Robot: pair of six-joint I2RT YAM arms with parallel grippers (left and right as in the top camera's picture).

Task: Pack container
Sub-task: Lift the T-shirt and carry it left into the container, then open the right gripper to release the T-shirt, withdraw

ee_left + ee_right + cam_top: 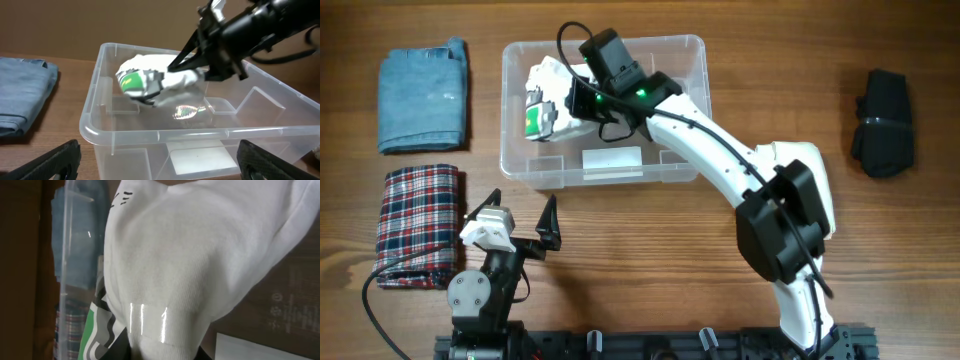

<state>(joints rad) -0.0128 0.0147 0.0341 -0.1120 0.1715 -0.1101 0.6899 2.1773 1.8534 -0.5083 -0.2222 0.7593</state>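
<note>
The clear plastic container (685,60) stands at the middle back of the table, its white label (612,159) on the near long side. It also shows in the left wrist view (100,125). My right gripper (582,98) reaches into it and is shut on a white garment (548,82) with a green and grey print (132,81), held over the bin's left half. The white garment fills the right wrist view (190,255). My left gripper (522,222) is open and empty in front of the container.
Folded blue denim (423,95) lies at the back left. A folded red plaid cloth (415,222) lies at the front left beside my left arm. A black bundle (883,122) lies at the far right.
</note>
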